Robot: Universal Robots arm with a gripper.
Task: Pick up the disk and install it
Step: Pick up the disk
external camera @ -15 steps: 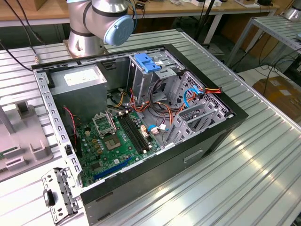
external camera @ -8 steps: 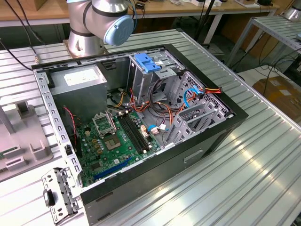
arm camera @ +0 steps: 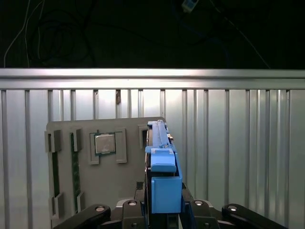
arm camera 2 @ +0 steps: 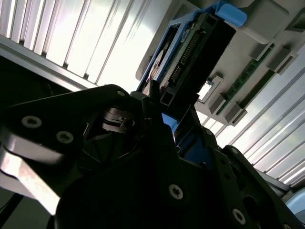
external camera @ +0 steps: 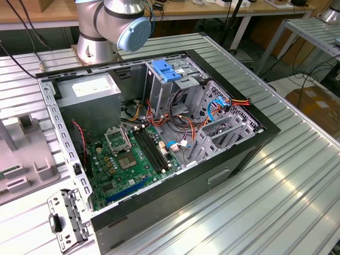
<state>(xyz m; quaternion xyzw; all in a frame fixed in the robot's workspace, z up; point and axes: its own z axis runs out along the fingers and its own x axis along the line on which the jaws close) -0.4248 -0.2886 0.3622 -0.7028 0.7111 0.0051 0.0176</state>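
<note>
- Grips the disk (arm camera: 159, 138) on edge in the gripper (arm camera: 164, 210); jaws closed down to the disk's thickness, one against each flat face.
- Holds it just before a grey tray (arm camera: 95, 181) on the ribbed table (arm camera: 238, 143); cannot tell whether touching the tray or lifted clear.
- Places that tray (external camera: 37, 159) at the exterior view's left edge, just beside the open computer case (external camera: 223, 175) at mid-frame.
- Likely stiff, dense, heavy for its bulk; smooth metal, apt to slip; fragile under knocks.
- Best taken across the flat faces, clear of the blue side rail (arm camera: 166, 193) and connector pins (arm camera 2: 185, 52).
</note>
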